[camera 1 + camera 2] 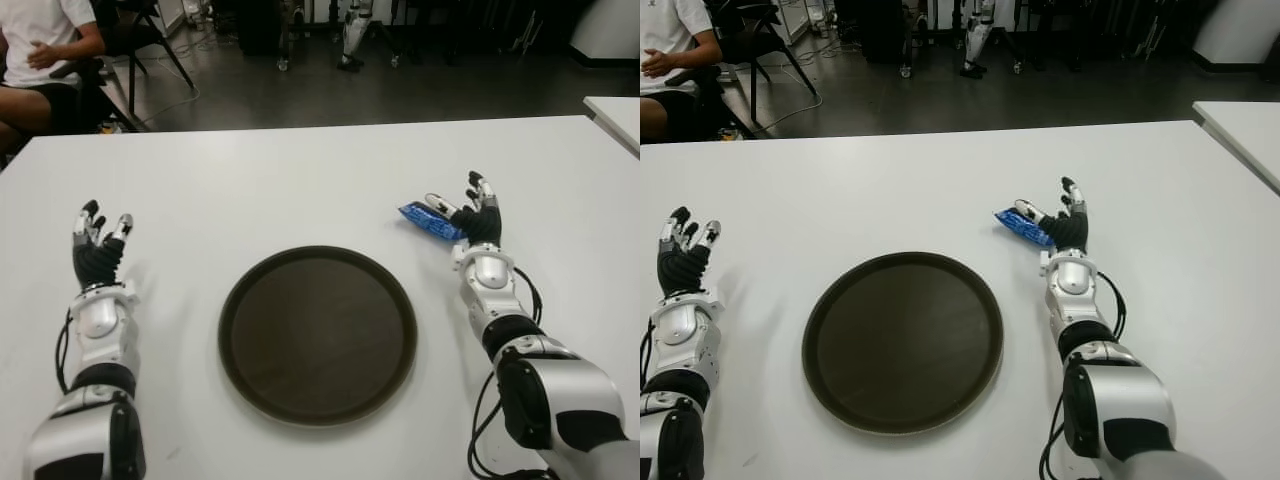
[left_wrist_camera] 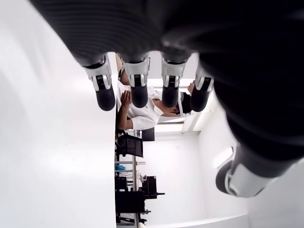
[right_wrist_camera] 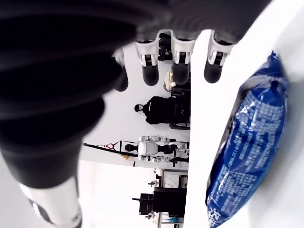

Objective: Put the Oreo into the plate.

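The Oreo, a blue packet (image 1: 428, 222), lies flat on the white table (image 1: 250, 190) just beyond the right rim of a round dark brown plate (image 1: 318, 335). My right hand (image 1: 458, 199) stands at the packet's right side, fingers (image 3: 180, 71) straight and spread, thumb reaching over the packet's far end. In the right wrist view the packet (image 3: 251, 137) rests on the table beside the palm with nothing closed round it. The plate holds nothing. My left hand (image 1: 98, 240) shows left of the plate, fingers (image 2: 138, 90) extended and holding nothing.
A seated person (image 1: 40, 50) and a chair are beyond the table's far left corner. A second white table (image 1: 615, 115) begins at the far right. Robot legs (image 1: 352, 35) and stands are on the dark floor behind.
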